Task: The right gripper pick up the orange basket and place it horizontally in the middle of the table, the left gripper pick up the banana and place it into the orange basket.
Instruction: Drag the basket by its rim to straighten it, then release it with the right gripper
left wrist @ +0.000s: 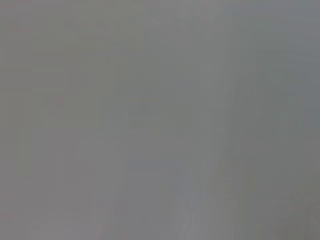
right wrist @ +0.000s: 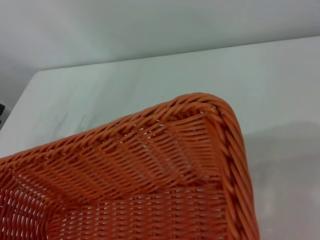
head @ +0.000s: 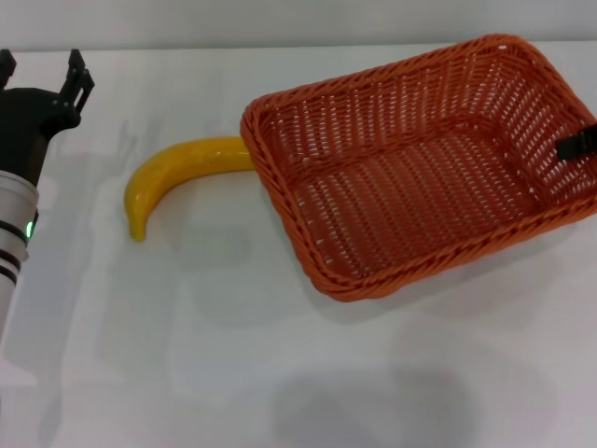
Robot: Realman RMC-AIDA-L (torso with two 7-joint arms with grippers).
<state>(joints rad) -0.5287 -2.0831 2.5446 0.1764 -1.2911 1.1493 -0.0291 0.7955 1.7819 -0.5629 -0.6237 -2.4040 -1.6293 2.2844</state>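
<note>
The orange basket [head: 424,163] sits skewed on the white surface [head: 187,355], right gripper [head: 578,145] at its right rim, grip unclear. The banana [head: 173,173] touches its left corner. Left gripper [head: 42,79] hovers far left, prongs apart, empty.

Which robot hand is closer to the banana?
Left. The left gripper hovers over the table just beyond the banana. The right gripper is far across, at the basket's opposite rim.

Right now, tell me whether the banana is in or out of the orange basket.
Out. The banana lies on the white table, one end against the outside of the orange basket's rim; inside the basket only weave shows.
</note>
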